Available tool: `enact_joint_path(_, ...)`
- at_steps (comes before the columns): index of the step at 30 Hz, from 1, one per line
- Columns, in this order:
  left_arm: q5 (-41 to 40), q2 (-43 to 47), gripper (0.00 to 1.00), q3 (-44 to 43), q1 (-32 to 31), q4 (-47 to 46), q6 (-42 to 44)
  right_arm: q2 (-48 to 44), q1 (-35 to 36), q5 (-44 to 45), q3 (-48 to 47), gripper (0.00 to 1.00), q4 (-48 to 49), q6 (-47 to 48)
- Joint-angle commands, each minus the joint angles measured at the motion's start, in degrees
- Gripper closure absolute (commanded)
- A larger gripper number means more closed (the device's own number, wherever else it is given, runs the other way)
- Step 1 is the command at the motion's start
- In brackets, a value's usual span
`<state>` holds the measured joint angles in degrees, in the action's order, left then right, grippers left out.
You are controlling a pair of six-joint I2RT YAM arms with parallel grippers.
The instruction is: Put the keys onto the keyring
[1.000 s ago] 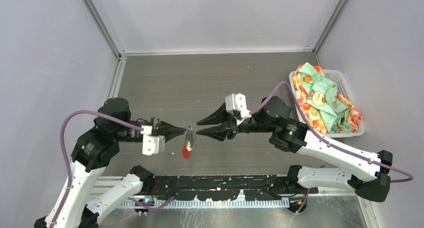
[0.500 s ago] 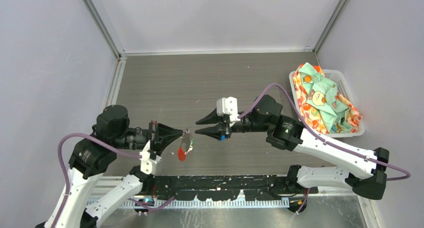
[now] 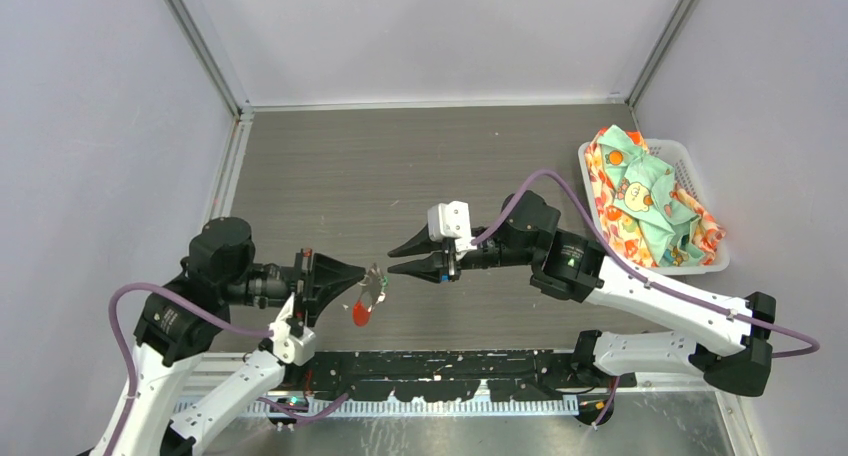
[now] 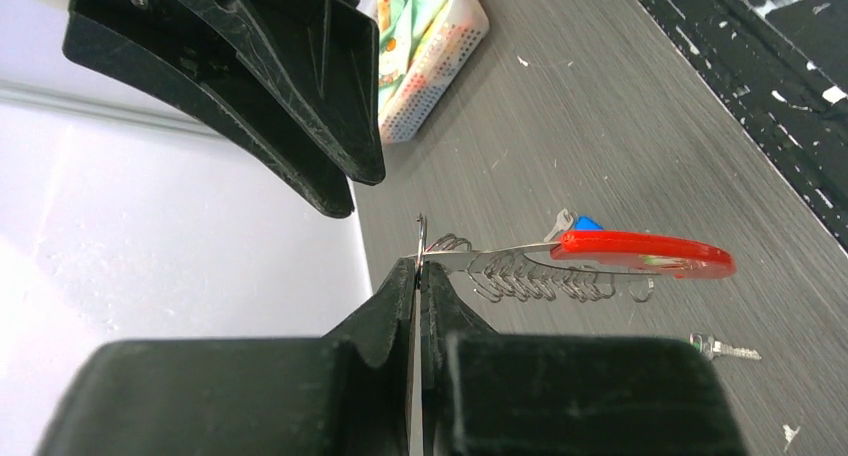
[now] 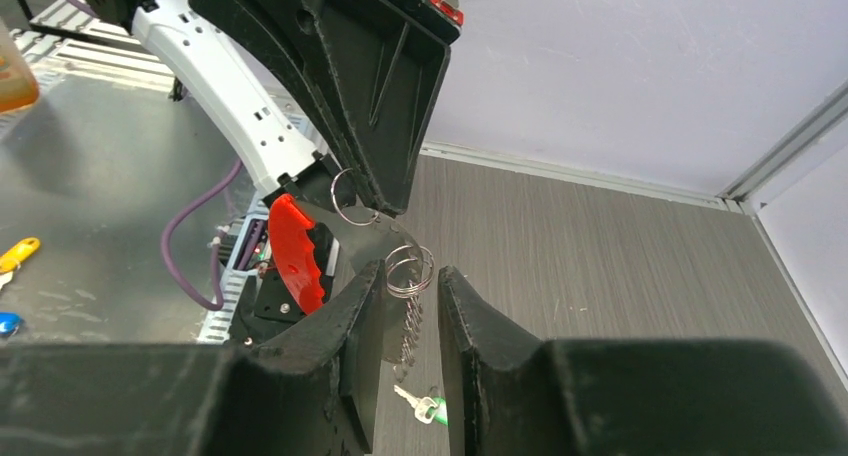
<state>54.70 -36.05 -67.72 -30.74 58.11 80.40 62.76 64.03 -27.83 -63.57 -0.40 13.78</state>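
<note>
My left gripper is shut on a thin steel ring of the keyring, which it holds in the air. The silvery chain and red oval stretch away from its fingertips. A blue key head shows just behind the red oval; I cannot tell whether it hangs on the ring. My right gripper faces it, open, with a split ring of the keyring just beyond its fingertips and the chain dangling below. A green-headed key lies on the table underneath. The red oval hangs low in the top view.
A white basket stuffed with patterned cloth stands at the right edge of the grey table. Metal rails and pale walls enclose the back and sides. The black arm mount runs along the near edge.
Both grippers have shifted slightly toward the near edge with the keyring between them. The left wrist has turned a little. The right jaws have narrowed a little.
</note>
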Motion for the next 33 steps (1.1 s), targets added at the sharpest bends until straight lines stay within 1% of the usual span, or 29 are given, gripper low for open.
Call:
enact_joint_path(1,5.32,1.73,1.0,0.85,-0.16,-3.94,0.49,-0.99,0.65,-3.59,-2.71,0.7,0.92,0.77)
enact_joint_path(4,6.34,1.42,1.0,0.37,-0.15,-9.22,-9.77,-1.11,0.74,-6.06,-3.56,0.71,0.84,0.26)
enact_joint_path(9,6.8,0.17,1.0,-0.23,-0.14,-21.15,-30.91,-2.29,1.9,-5.19,-2.81,0.72,4.58,-0.33)
enact_joint_path(13,6.4,0.07,1.0,0.67,-0.14,-26.54,-38.86,-3.6,3.03,-3.97,-1.72,0.72,7.79,-0.42)
enact_joint_path(17,6.41,-0.78,1.0,0.17,-0.09,-28.02,-42.81,-4.39,4.61,-1.61,-1.26,0.72,9.49,0.4)
enact_joint_path(23,6.56,-0.86,1.0,0.27,-0.12,-29.75,-46.04,-4.27,6.32,4.07,-0.41,0.71,11.53,2.67)
enact_joint_path(28,6.78,-0.69,1.0,0.27,-0.12,-30.09,-46.57,-2.69,6.89,7.81,-0.37,0.7,13.25,4.09)
enact_joint_path(33,6.92,-0.36,1.0,0.31,-0.15,-30.16,-46.89,-1.78,7.12,8.8,-0.35,0.69,14.81,4.36)
